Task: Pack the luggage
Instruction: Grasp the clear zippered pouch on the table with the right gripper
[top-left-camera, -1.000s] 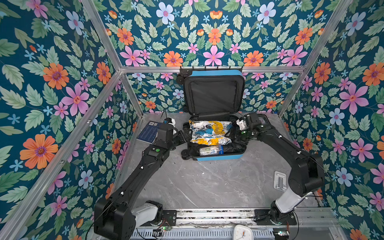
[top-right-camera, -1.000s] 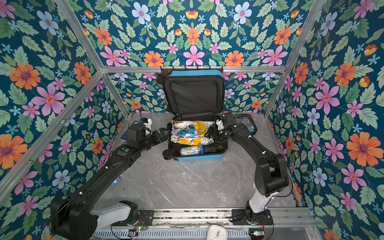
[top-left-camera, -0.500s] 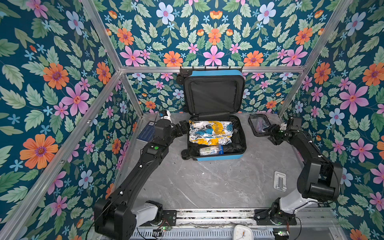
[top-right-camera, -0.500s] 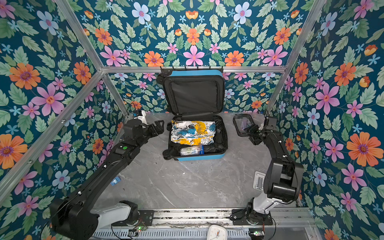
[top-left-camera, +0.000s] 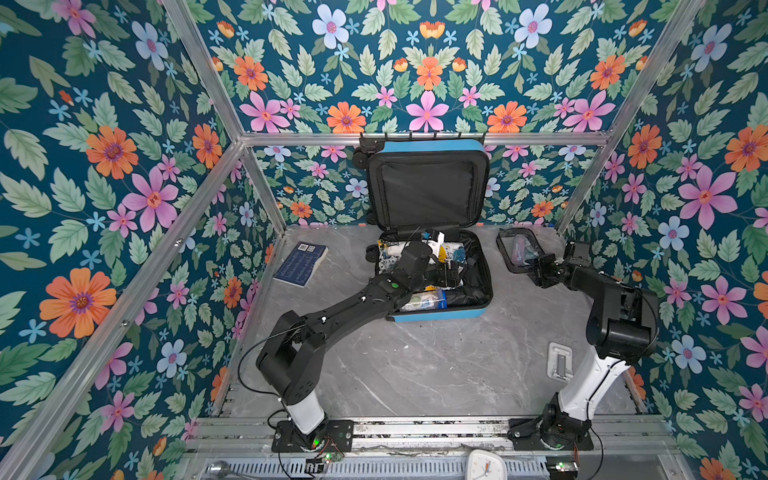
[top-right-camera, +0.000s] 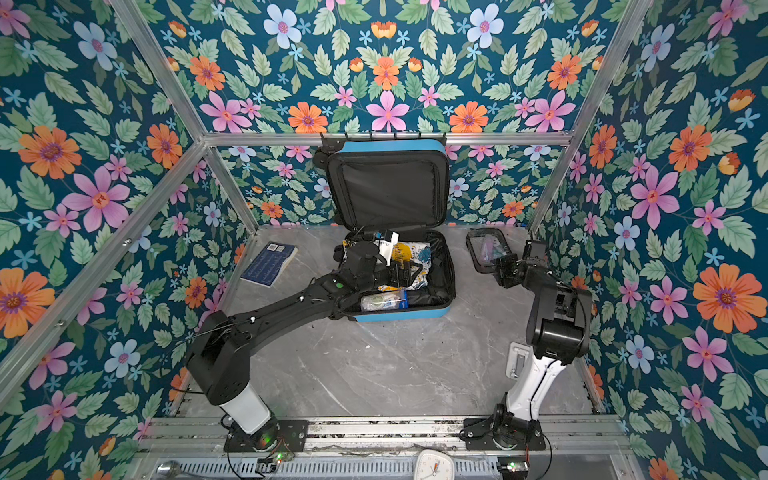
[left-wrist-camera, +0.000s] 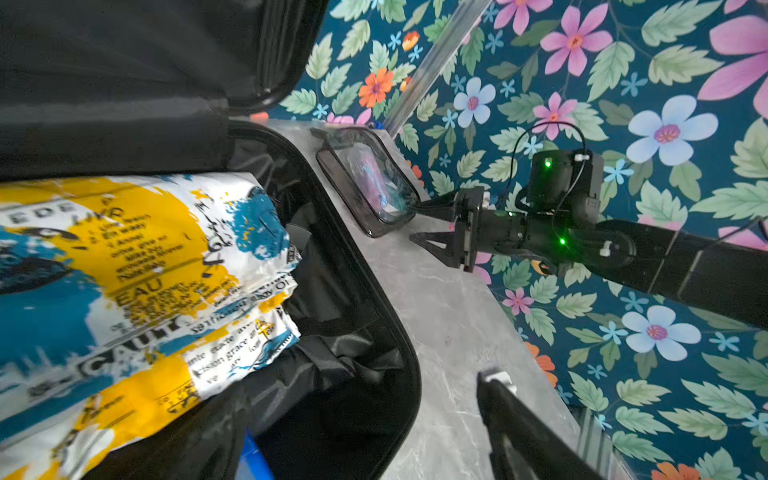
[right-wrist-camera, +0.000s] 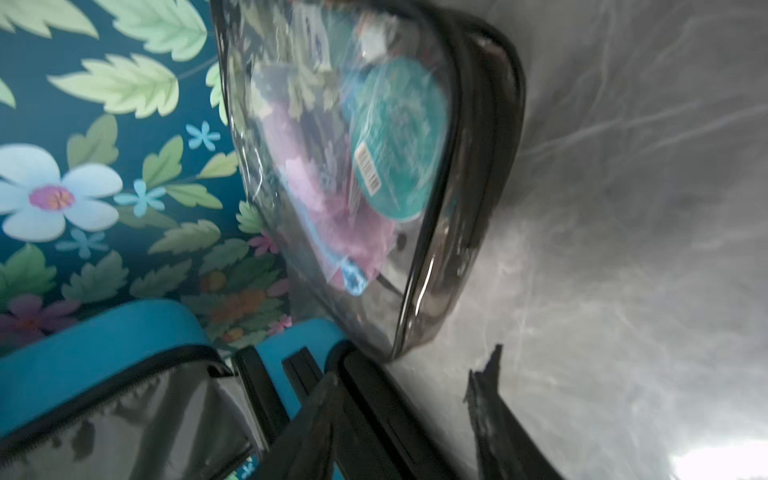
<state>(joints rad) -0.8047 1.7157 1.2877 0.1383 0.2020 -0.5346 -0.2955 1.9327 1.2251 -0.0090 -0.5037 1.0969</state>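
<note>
I see left gripper (top-left-camera: 454, 272) now inside the luggage (top-left-camera: 440, 312); its jaws are open. Right gripper (left-wrist-camera: 417, 222) still at clear toiletry pouch (top-left-camera: 517, 249), jaws apart.

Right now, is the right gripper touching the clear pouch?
Cannot tell. In the left wrist view the right gripper overlaps a corner of the clear pouch, but neither contact nor gap shows; the right wrist view is blurred.

One luggage (top-left-camera: 440, 316) is there, with one printed cloth bundle (left-wrist-camera: 124, 257) and one clear packet (top-left-camera: 422, 300) inside; whether the bundle is one piece or two cannot be told. The table (top-left-camera: 415, 374) bears one book (top-left-camera: 300, 264), one clear pouch (top-left-camera: 517, 249) and one grey bracket (top-left-camera: 559, 361). Two arms (top-left-camera: 340, 307) (top-left-camera: 615, 307) stand there. One clock (top-left-camera: 484, 467) sits at the near edge.
</note>
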